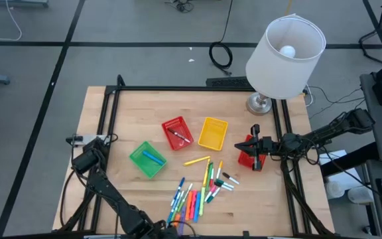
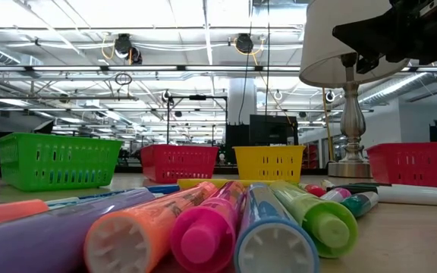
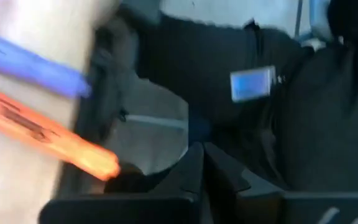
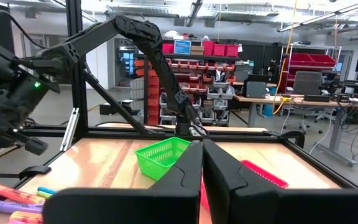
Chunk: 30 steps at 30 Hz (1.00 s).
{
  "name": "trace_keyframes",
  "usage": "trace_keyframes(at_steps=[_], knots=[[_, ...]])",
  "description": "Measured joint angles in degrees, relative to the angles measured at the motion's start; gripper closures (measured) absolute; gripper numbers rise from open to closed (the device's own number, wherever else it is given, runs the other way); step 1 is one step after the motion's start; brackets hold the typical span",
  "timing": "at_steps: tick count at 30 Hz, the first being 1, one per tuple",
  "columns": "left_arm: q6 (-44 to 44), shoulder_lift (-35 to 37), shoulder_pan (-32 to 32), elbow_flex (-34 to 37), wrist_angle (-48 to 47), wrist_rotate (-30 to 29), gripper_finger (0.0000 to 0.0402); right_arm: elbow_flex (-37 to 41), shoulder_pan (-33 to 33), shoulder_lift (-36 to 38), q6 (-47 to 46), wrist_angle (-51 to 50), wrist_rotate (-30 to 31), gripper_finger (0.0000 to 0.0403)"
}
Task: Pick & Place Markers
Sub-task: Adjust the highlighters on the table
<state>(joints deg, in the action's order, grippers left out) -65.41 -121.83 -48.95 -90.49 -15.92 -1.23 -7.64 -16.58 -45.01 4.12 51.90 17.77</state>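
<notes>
The markers [image 1: 201, 187] lie in a loose pile on the table's near middle; in the low view their caps [image 2: 203, 235] fill the foreground. One blue marker [image 1: 152, 157] lies in the green basket [image 1: 148, 160], and another marker lies in the red basket [image 1: 177, 133]. My left gripper [image 3: 202, 163] is shut with nothing between its fingers, at the table's near edge by the pile [image 1: 171, 231]. Beside it lie an orange marker [image 3: 42, 134] and a purple marker [image 3: 30, 62]. My right gripper [image 4: 202, 163] is shut and hovers over a second red basket [image 1: 247, 159] at the right. My left gripper's shut fingers stand close beside the orange marker's end [image 3: 104, 165], which lies on the table. The view is blurred, and I cannot tell whether a finger touches it.
A yellow basket [image 1: 212, 133] stands right of the red one. A lamp with a white shade [image 1: 285, 40] stands on its base [image 1: 260, 103] at the far right corner. Black frame rails [image 1: 197, 87] run along the table's edges.
</notes>
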Motion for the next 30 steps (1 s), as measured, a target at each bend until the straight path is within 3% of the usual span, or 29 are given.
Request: trace_keyframes(at_steps=[11, 19, 30], knots=[[-0.8, -5.2, -1.8, 0.0, 4.2, 3.3, 0.0393, 0.0, 0.0, 0.0, -0.2, -0.3, 0.0, 0.0403], [4.8, -5.7, -1.6, 0.0, 3.3, 1.5, 0.0394, 0.0, 0.0, 0.0, -0.4, -0.3, 0.0, 0.0403], [7.9, -5.7, -0.2, 0.0, -0.3, 3.2, 0.0395, 0.0, 0.0, 0.0, -0.1, -0.3, 0.1, 0.0403]])
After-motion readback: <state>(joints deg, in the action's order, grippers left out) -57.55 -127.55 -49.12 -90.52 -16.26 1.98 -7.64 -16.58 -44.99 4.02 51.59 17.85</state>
